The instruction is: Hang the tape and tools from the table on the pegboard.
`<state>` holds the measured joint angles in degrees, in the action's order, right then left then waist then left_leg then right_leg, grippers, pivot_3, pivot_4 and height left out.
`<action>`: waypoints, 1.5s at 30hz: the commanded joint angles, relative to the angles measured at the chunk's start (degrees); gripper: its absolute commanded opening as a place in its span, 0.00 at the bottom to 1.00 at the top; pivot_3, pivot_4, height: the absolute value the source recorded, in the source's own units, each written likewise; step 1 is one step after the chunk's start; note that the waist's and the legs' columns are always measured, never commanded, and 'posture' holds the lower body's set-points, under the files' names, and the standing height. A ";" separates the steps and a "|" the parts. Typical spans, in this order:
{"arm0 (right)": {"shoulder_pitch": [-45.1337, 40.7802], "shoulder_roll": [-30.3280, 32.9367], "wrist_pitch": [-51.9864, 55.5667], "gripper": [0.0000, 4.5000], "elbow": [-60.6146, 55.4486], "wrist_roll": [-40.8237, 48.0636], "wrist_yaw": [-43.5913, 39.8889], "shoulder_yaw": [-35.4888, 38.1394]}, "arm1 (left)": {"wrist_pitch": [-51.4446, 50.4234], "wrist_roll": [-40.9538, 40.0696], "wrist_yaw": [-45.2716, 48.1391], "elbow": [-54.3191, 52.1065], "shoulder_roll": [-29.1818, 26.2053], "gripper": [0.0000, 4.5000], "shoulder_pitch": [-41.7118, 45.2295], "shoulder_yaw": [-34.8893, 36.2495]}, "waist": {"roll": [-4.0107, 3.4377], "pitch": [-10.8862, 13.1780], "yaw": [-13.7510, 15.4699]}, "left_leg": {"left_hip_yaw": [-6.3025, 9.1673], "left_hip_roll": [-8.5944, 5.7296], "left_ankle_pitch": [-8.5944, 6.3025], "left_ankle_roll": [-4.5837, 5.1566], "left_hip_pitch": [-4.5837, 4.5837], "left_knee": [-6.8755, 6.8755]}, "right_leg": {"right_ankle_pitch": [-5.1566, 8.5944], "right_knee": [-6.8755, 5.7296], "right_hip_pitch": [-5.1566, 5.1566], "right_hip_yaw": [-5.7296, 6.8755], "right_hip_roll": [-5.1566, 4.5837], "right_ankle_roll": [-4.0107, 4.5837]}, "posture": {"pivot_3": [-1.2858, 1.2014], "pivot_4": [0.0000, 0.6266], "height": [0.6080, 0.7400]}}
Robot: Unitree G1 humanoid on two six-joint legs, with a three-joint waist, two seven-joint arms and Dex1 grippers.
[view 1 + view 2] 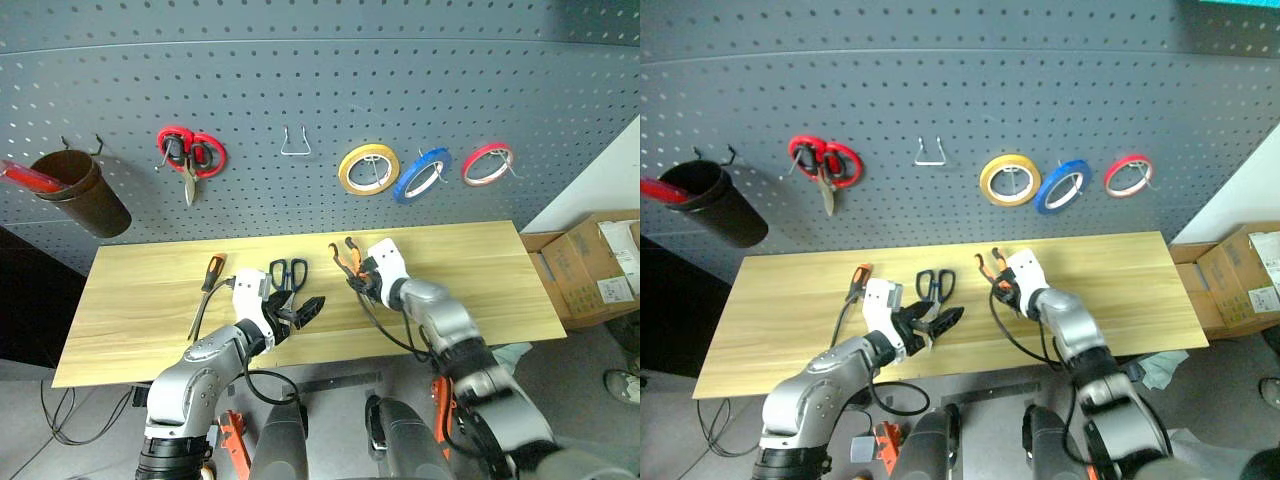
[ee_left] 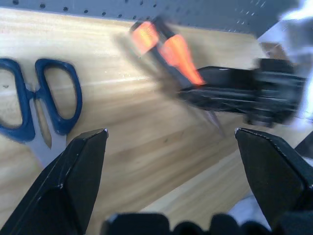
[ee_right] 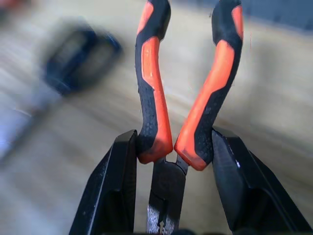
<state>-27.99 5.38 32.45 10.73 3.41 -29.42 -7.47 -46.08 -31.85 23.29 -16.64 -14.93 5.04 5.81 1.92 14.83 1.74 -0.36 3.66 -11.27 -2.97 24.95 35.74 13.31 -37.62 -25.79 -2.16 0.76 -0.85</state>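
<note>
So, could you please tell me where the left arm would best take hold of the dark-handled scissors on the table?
Probably at the pivot neck just below the finger loops of the dark-handled scissors, coming from above. They lie flat on the table, so that narrow part suits the left gripper and its open jaws better than the wide loops.

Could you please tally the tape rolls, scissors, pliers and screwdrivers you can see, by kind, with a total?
Tape rolls: 3, yellow roll, blue tape, red roll, all on the pegboard
Scissors: 2, red-handled scissors hanging, dark-handled scissors on the table
Pliers: 1, pliers in the right tool
Screwdrivers: 1, screwdriver
Total: 7
</note>
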 commanded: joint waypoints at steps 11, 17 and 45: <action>-7.37 -11.46 -18.51 0.39 -23.50 2.77 9.32 -2.28 | -3.09 -19.55 -1.14 -1.16 3.35 1.00 5.67 11.21 | 0.34 -0.61 -0.32 | 0.17 -0.03 0.11 -0.17 -0.10 0.33 | -0.24 -0.24 0.06 0.17 0.09 0.03 | 0.59 0.22 1.00; -28.09 -12.49 -39.51 0.39 7.87 0.35 15.82 3.44 | -2.63 -19.11 -2.33 1.23 3.55 1.00 9.54 10.05 | 1.18 -1.64 -0.16 | 0.12 -0.08 0.19 -0.22 -0.15 0.36 | -0.46 0.17 0.40 0.12 0.04 0.00 | 0.59 0.20 1.00; -37.46 -11.66 -45.20 0.39 50.11 -6.26 17.59 4.03 | -2.12 -20.91 -5.14 -2.10 1.63 1.00 4.85 10.63 | 1.03 -2.63 1.13 | 0.04 0.00 0.78 0.61 -0.20 0.24 | -1.41 0.60 0.53 0.11 0.06 0.30 | 0.61 0.23 1.00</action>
<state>-66.86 -6.60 -14.24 61.12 -2.28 -11.53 -2.99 -49.28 -51.72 17.97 -17.46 -13.10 9.18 16.23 2.95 12.20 2.87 -0.33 3.66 -10.49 -2.36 24.75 35.96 11.90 -37.00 -25.25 -2.05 0.82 -0.56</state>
